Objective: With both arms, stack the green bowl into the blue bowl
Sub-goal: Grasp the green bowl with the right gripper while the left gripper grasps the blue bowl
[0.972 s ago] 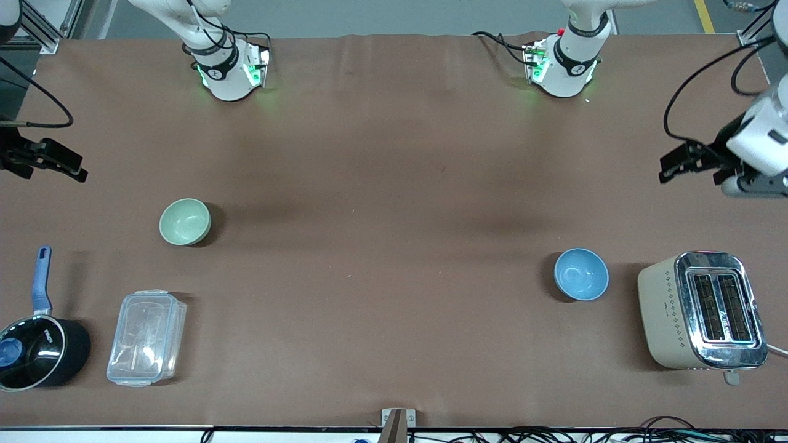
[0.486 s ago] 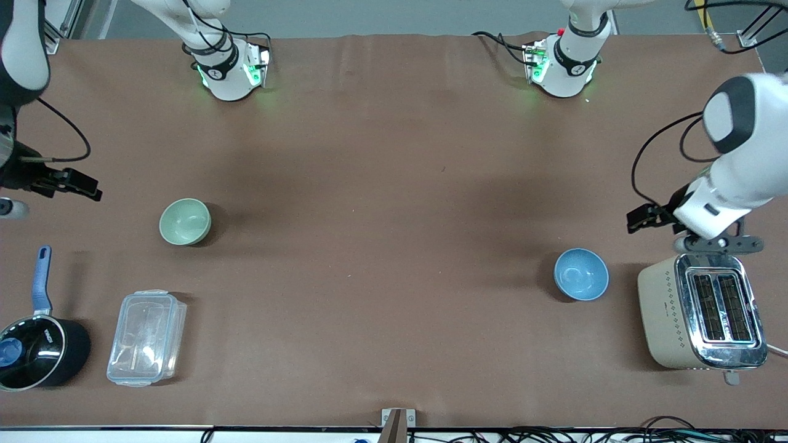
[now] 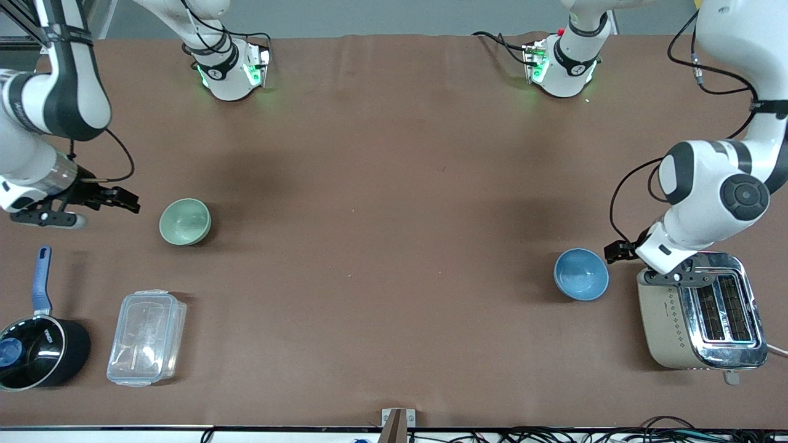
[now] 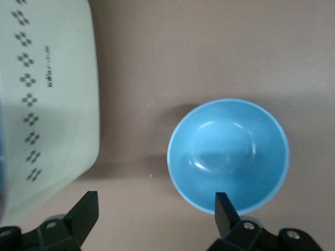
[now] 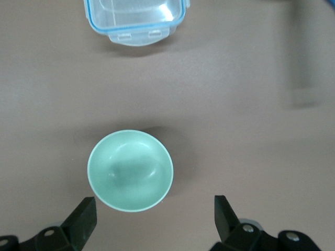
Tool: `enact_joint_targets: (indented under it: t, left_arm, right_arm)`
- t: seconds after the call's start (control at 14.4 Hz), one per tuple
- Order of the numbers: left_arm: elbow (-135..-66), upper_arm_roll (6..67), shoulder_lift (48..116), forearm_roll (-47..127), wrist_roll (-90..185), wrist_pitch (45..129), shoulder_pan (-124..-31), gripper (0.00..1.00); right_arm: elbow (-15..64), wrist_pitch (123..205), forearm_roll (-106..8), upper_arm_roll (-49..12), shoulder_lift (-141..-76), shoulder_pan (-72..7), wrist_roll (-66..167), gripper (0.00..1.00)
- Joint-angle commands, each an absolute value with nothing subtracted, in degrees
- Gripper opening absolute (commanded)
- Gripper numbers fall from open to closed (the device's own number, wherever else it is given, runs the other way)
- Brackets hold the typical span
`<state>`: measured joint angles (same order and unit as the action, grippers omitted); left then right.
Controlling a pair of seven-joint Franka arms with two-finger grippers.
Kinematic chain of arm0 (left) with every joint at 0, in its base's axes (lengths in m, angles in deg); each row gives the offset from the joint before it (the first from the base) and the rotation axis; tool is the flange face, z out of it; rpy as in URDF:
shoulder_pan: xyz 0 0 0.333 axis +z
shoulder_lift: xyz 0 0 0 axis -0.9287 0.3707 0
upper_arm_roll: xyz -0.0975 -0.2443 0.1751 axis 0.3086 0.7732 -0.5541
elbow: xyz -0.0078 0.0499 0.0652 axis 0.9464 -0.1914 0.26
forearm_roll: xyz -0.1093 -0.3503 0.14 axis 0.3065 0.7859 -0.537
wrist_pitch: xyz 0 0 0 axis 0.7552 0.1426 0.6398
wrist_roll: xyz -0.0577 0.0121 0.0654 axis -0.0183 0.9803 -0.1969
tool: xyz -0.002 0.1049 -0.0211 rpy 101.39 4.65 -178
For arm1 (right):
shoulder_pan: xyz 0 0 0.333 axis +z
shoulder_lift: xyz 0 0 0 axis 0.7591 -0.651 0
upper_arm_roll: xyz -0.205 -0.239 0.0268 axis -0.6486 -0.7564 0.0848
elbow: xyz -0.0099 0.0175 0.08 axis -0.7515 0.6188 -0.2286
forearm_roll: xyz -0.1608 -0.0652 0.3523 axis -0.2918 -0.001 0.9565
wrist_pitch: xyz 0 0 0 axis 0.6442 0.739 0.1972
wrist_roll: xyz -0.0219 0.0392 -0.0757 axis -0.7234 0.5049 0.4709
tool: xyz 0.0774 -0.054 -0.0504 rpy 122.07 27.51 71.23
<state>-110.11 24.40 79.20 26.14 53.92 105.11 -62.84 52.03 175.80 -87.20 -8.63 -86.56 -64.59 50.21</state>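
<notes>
The pale green bowl (image 3: 185, 221) stands upright and empty toward the right arm's end of the table; it also shows in the right wrist view (image 5: 130, 170). My right gripper (image 3: 125, 202) is open and empty, in the air just beside it, apart from it. The sky-blue bowl (image 3: 581, 274) stands upright and empty toward the left arm's end, next to the toaster; it also shows in the left wrist view (image 4: 228, 155). My left gripper (image 3: 615, 251) is open and empty, over the gap between the blue bowl and the toaster. One finger (image 4: 224, 209) overlaps the bowl's rim in the left wrist view.
A cream and chrome toaster (image 3: 702, 311) stands beside the blue bowl. A clear lidded plastic box (image 3: 146, 338) and a black saucepan with a blue handle (image 3: 34, 344) lie nearer the front camera than the green bowl. The brown cloth (image 3: 381, 246) lies bare between the bowls.
Both arms have swung in from the table's ends and come down. The right gripper has moved toward the green bowl, the left gripper toward the blue bowl. Neither bowl has moved.
</notes>
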Motion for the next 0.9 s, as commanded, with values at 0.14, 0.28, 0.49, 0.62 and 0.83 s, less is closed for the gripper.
enact_joint_targets:
  t: [0.14,0.28,0.49,0.62,0.83]
  left_arm:
    - [-111.7,24.62,83.07,25.13,51.11,111.67,-62.53,0.85]
    - [-111.62,24.62,84.03,25.04,51.02,111.85,-62.7,0.78]
    - [-111.53,24.53,85.79,25.04,51.02,111.85,-62.53,0.63]
    - [-111.35,24.53,86.5,25.04,51.02,111.94,-62.7,0.45]
    - [-111.18,24.53,86.59,25.04,50.93,111.94,-62.53,0.19]
  right_arm:
    - [55.19,182.64,-87.02,-8.34,-91.45,-65.03,50.43,0.97]
    - [55.63,185.55,-87.02,-8.69,-94.08,-65.12,50.34,0.96]
    - [56.16,189.42,-83.87,-9.04,-97.6,-65.12,50.43,0.95]
    - [56.34,191.01,-83.68,-9.04,-99.36,-65.12,50.43,0.94]
    - [56.77,191.01,-83.16,-9.04,-100.6,-65.29,50.43,0.92]
